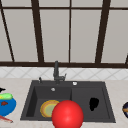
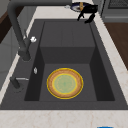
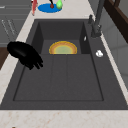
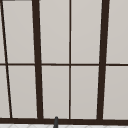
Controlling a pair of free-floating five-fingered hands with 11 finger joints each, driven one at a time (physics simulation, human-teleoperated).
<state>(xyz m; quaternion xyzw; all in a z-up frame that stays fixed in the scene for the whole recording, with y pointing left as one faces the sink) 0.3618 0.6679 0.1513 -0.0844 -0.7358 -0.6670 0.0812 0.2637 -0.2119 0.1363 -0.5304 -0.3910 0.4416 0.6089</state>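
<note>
dark sink [image 1: 30,100] | plate [image 2: 65,83] in left basin | right hand [image 3: 25,54] above drainboard, fingers relaxed, holding nothing | lower fingers around plate rim

The sink [image 1: 30,100] looks matt dark stone; the red ball [image 1: 67,114] glossy; the counter [image 2: 62,118] smooth marble.

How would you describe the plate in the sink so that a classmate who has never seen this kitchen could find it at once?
Start at the dark sink under the window and look into its deeper left basin, on the tap side. The plate lies flat on the basin floor. It is round, with a yellow-orange rim and a pale green middle, unlike the blue dish on the left counter or the red ball in front.
</note>
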